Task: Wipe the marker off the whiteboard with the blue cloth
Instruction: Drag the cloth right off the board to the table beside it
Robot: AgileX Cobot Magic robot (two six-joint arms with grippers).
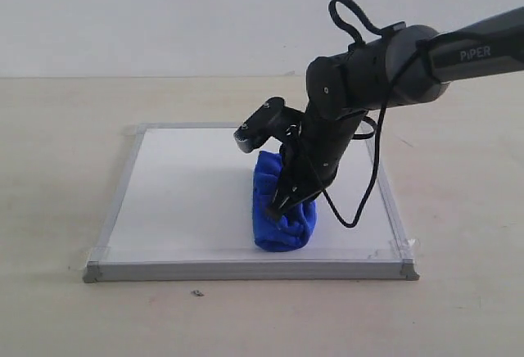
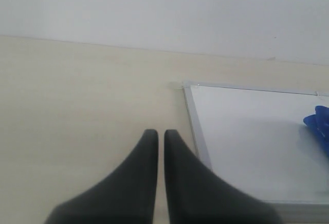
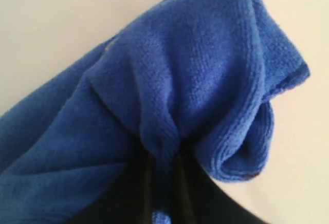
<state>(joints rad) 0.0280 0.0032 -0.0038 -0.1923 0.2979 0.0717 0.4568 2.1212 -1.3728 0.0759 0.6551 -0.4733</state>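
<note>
**Wiping stroke in hand, red line not in sight**

In the exterior view, your right gripper [image 1: 281,202] was closed on the blue cloth [image 1: 288,231], pinching a fold at the top of the bundle and pressing it down onto the whiteboard [image 1: 180,201]. The cloth sat right of the board's middle, toward the near edge of the frame. The board lay flat on the table [image 1: 57,169]. You could see no trace of the marker on the bare white surface. Any of it left would have been under the cloth or the arm, and I could not tell which.

In the left wrist view, your left gripper [image 2: 160,134] had its jaws together and held nothing, parked over the table just left of the whiteboard [image 2: 247,136]. Only a tip of the blue cloth [image 2: 320,124] showed at the edge of that view.

In the right wrist view, the blue cloth [image 3: 195,80] filled the picture, its pile gathered into the closed right gripper [image 3: 163,175], so the hold looked firm.

My reading was that you were in the wiping step, cloth down and in contact. The next move probably called for a sliding pass across the board with steady downward pressure, then lifting the cloth clear to check the patch it had covered. A loose board might have slid with the cloth, so the left arm could have been needed to brace the frame.
</note>
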